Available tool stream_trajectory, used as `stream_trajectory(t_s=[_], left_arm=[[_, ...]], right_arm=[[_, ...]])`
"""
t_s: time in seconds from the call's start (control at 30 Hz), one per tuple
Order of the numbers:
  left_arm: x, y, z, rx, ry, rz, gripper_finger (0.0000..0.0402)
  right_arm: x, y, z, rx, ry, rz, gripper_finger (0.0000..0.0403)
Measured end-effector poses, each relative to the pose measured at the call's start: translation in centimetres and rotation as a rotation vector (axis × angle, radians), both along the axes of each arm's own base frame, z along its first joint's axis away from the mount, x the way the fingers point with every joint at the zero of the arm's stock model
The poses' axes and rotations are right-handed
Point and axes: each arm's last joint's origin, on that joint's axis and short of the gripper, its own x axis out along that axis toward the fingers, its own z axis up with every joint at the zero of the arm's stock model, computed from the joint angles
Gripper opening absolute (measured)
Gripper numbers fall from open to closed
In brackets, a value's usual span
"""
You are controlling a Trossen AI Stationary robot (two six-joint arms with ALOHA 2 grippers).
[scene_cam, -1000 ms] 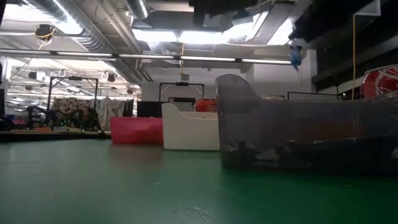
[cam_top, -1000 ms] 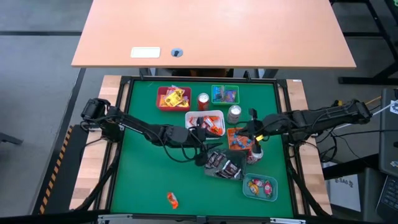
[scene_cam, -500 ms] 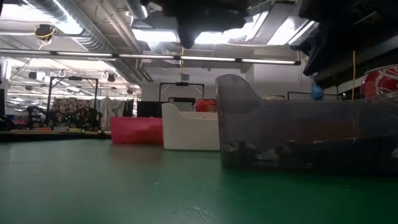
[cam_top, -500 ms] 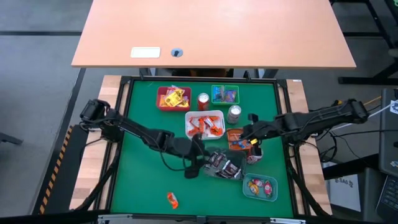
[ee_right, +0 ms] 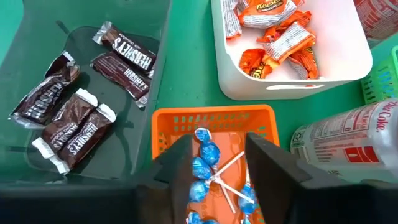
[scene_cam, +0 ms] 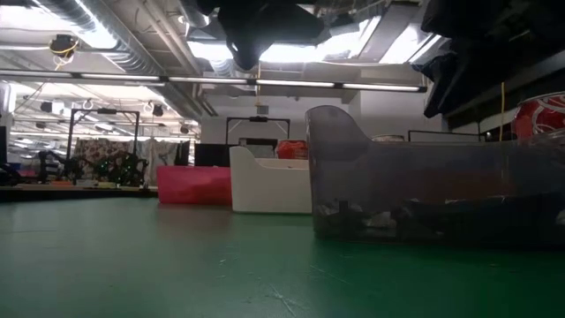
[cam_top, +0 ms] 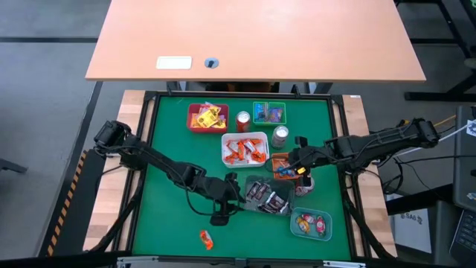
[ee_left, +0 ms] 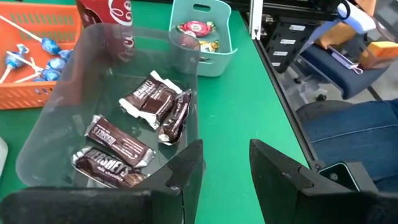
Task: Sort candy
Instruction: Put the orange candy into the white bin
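Right gripper (ee_right: 217, 163) hangs parted and empty over the orange tray (ee_right: 163, 122) of blue lollipops (ee_right: 205, 152); left gripper (ee_left: 225, 163) parted, empty. We move down, avoiding the sticks.

A light wooden desk (cam_top: 253, 37) stands beyond the green table (cam_top: 171, 216) on grey floor (cam_top: 44, 89).

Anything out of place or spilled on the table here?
One orange-wrapped candy lies alone on the green mat near the front edge, outside every tray, while the other sweets sit sorted in trays. Nothing looks spilled or damaged.
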Motion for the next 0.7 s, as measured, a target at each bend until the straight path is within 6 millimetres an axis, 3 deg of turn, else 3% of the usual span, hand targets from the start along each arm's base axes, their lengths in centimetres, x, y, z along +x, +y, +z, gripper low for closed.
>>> stream_trajectory(t_s=[0.27, 0.47, 0.7], left_arm=[[-0.4, -1.0, -0.1, -0.051, 0.034, -0.096, 0.0121], [-2.7, -4.6, -0.7, -0.069, 0.128, -0.279, 0.0121], [-6.3, -8.6, -1.6, 0.162, 0.16, -0.375, 0.0121]], right_arm=[[0.0, 0.0, 0.0, 0.018, -0.001, -0.021, 0.0204], [0.0, 0.0, 0.0, 0.036, 0.004, -0.046, 0.0218], [-0.1, 0.0, -0.1, 0.035, 0.016, -0.047, 0.0218]])
